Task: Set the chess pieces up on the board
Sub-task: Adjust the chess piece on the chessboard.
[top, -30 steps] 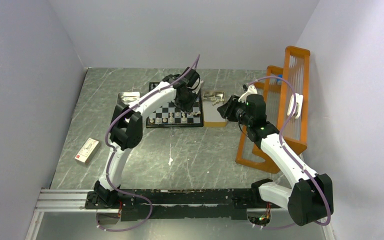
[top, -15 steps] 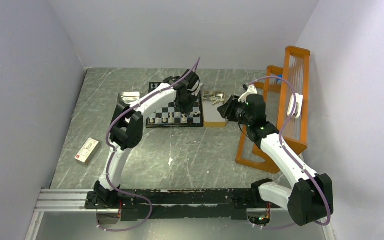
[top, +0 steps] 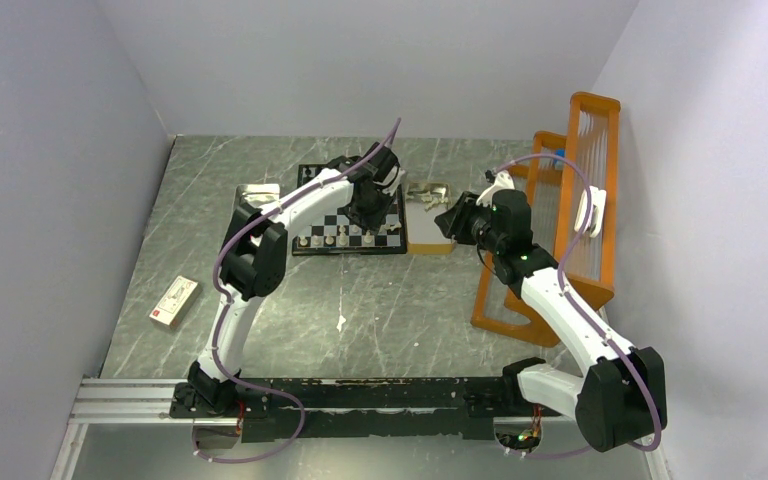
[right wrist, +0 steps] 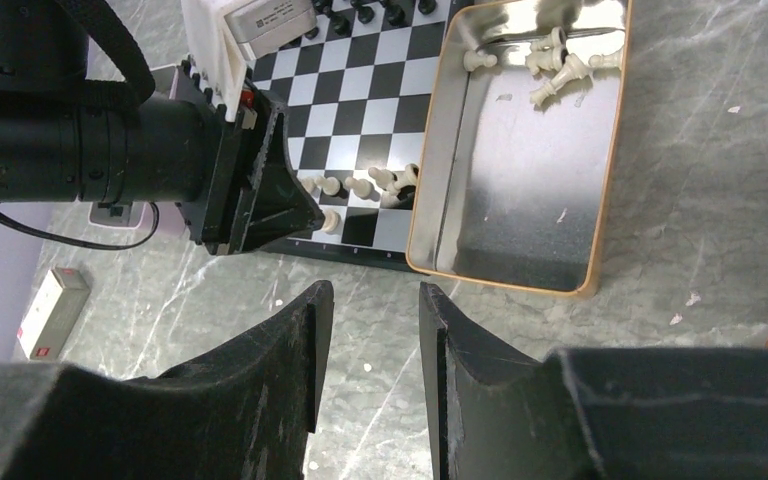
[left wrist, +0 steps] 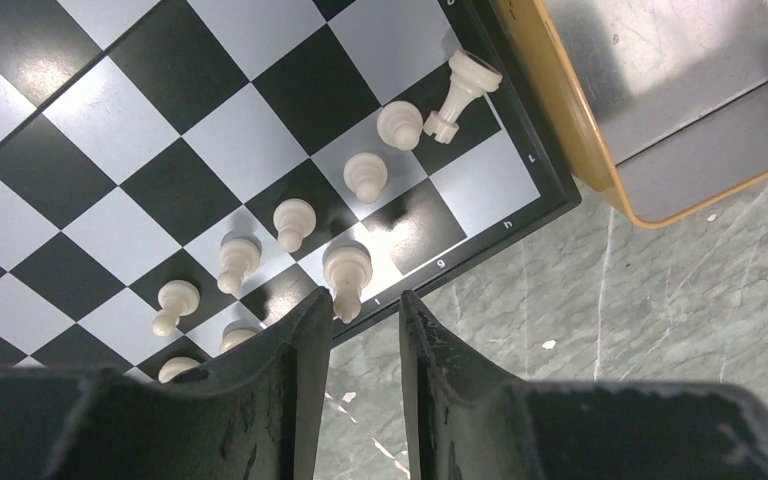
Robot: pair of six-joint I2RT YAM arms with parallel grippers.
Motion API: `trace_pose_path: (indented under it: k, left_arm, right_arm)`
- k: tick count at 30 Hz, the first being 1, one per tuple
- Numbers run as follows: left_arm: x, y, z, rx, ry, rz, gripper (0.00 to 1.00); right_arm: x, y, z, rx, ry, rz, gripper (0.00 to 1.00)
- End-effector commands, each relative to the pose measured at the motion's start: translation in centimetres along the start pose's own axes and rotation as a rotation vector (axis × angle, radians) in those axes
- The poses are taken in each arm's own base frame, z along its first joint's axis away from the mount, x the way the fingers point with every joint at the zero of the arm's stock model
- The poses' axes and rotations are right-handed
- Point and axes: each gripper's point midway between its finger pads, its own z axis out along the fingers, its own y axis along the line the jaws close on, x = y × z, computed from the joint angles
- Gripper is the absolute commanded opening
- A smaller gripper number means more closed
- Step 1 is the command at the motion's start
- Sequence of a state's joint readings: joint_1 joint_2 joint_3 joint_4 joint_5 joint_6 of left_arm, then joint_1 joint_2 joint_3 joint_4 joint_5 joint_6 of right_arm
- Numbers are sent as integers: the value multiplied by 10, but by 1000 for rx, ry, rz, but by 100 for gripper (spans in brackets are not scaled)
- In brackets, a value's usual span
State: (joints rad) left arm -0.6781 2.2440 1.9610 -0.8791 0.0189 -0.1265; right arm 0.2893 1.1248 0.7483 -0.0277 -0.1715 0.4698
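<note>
Left wrist view: the left gripper (left wrist: 365,325) shows two matte black, scuffed fingers parted by a narrow slot and clamped on nothing. A cream chessman (left wrist: 346,268) with a rounded head and slim stem stands right at the mouth of that slot, toward twelve o'clock, on the outer row of the board (left wrist: 175,190). Whether it touches a finger cannot be told. The board is glossy, with black and white squares inside a thin dark frame that bears small letters. Cream pawns (left wrist: 365,175), smooth and ball-topped, stand in a slanting line from one o'clock down to eight o'clock. A toppled piece (left wrist: 460,88) with a flared crown lies on its side just beside the pawn at the one o'clock end. Past the frame, at two o'clock, sits the tan tray (left wrist: 680,80), round-cornered with a silvery inside, on the grey marbled table (left wrist: 660,330).

From the right wrist, the right gripper (right wrist: 372,300) hangs over bare table with its black fingers apart and unloaded. Loose cream pieces (right wrist: 550,60) huddle in the tray's corner at one o'clock. Black chessmen (right wrist: 375,12) line the board's edge at twelve o'clock.

From the top external view, a metal tray (top: 250,197) lies at nine o'clock of the board, a small white-and-red box (top: 173,302) at eight o'clock, and an orange rack (top: 585,190) at three o'clock.
</note>
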Motion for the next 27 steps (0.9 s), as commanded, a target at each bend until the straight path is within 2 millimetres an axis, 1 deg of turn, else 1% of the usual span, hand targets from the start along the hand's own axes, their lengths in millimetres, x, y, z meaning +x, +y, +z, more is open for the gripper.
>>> trace_pose_path:
  k: [1, 8, 27]
  left_arm:
    - [-3, -5, -2, 12, -21, 15, 36]
    - [-3, -7, -1, 25, -20, 15, 35]
    - [2, -7, -5, 22, -4, 9, 33]
  right_arm:
    - [-3, 1, -1, -7, -23, -7, 41]
    - [0, -1, -2, -2, -20, -7, 41]
    - [-1, -2, -2, 0, -22, -13, 41]
